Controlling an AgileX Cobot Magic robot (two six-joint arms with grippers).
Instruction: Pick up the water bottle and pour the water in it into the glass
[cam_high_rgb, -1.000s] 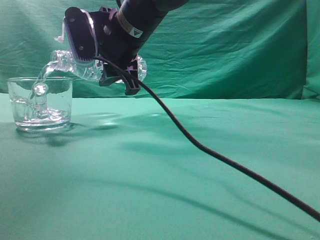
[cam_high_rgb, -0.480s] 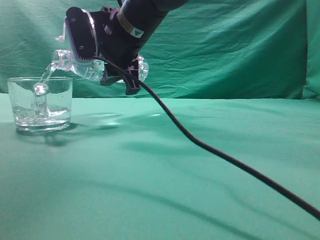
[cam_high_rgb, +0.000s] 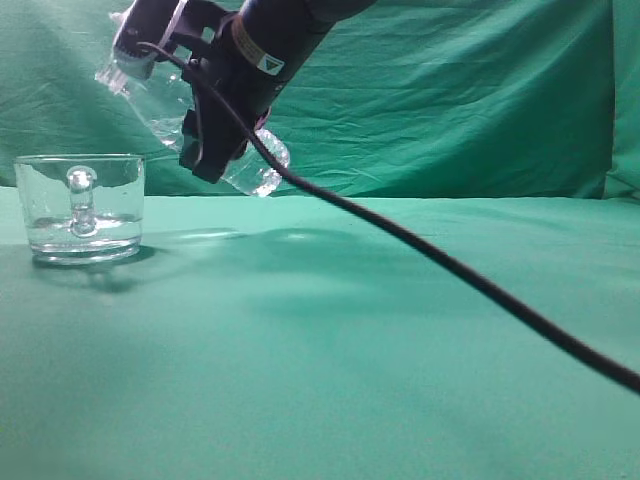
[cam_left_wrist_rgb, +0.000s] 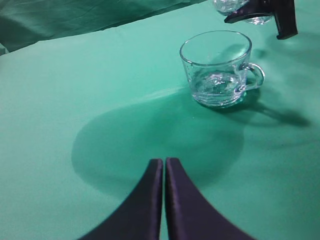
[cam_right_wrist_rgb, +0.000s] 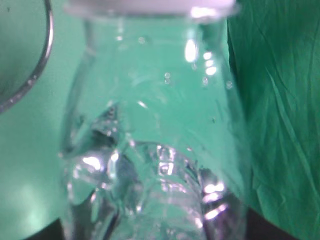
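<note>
The glass stands on the green cloth at the far left, with water filling its lower part. My right gripper reaches across above and to the right of it. It is shut on the water bottle, which is tilted with its neck up to the left and its base down to the right. The bottle fills the right wrist view, with drops inside. The glass rim shows at that view's left edge. My left gripper is shut and empty, well short of the glass.
A black cable hangs from the right arm and trails across the cloth to the lower right. The green cloth covers the table and a green backdrop hangs behind. The bottle's base and a right finger show beyond the glass in the left wrist view.
The bottle has swung from nearly level, its mouth over the glass, with water streaming in, to neck-up. The stream has stopped. The right gripper rotated with it.
</note>
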